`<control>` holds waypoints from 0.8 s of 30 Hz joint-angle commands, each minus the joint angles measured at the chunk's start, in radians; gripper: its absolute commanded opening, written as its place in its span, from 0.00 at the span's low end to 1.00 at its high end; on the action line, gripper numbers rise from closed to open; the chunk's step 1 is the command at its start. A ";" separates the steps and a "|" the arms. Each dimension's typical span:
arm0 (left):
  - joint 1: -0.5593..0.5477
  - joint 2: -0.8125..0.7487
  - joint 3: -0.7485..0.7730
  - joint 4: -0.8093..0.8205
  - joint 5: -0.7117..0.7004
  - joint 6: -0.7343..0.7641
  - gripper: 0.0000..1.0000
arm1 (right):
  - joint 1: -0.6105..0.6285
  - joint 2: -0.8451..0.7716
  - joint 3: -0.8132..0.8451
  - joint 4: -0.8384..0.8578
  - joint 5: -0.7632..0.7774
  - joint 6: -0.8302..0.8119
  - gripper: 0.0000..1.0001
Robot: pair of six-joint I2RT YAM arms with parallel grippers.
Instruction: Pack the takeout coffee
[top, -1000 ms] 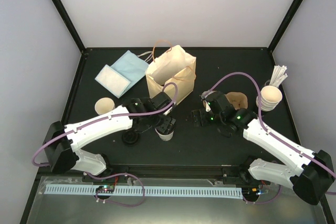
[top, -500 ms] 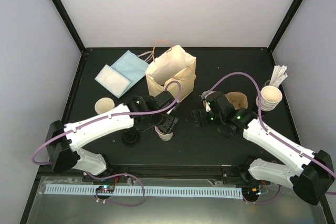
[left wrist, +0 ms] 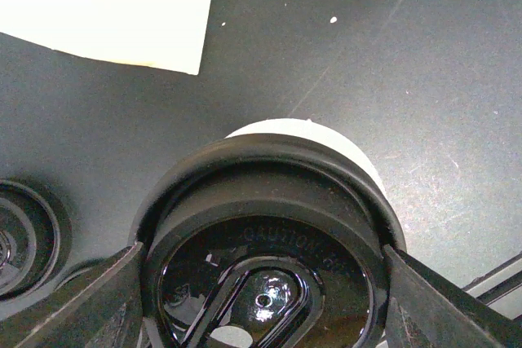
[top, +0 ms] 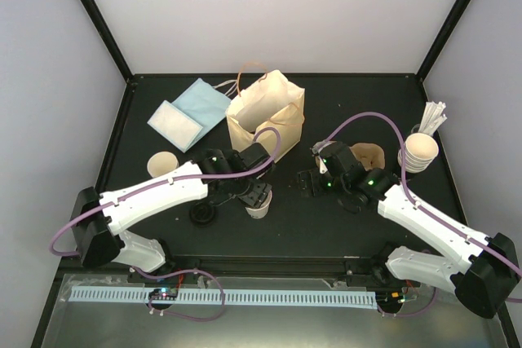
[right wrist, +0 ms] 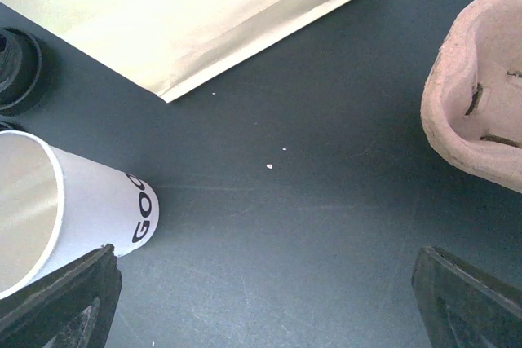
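Observation:
The takeout coffee cup (top: 161,164), cream-beige and open, stands at the left, apart from both grippers. A like white cup with black letters (top: 259,210) stands at the table's middle. It also shows in the right wrist view (right wrist: 90,201), its top open as far as that view reaches. My left gripper (top: 254,194) is shut on a black lid (left wrist: 261,226) and holds it right over this white cup (left wrist: 326,132). My right gripper (top: 314,181) is open and empty above bare table (right wrist: 261,299), between the white cup and the carrier.
A paper bag (top: 267,116) stands behind the grippers. A loose black lid (top: 202,214) lies front left. Blue and white napkins (top: 189,112) lie back left. A brown pulp carrier (top: 369,155) and a cup stack with sticks (top: 418,151) are at the right.
My left gripper has shifted slightly with the black lid over the white cup. The right arm has not moved.

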State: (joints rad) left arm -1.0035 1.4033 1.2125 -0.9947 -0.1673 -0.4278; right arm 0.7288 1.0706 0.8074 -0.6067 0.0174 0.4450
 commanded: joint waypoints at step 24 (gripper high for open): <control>-0.035 0.077 0.033 0.001 -0.017 0.011 0.57 | -0.003 -0.013 0.006 0.004 -0.009 -0.015 1.00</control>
State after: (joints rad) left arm -1.0203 1.4578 1.1957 -0.9749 -0.1547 -0.4271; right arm 0.7284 1.0706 0.8074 -0.6071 0.0158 0.4431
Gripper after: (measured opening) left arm 0.759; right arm 0.999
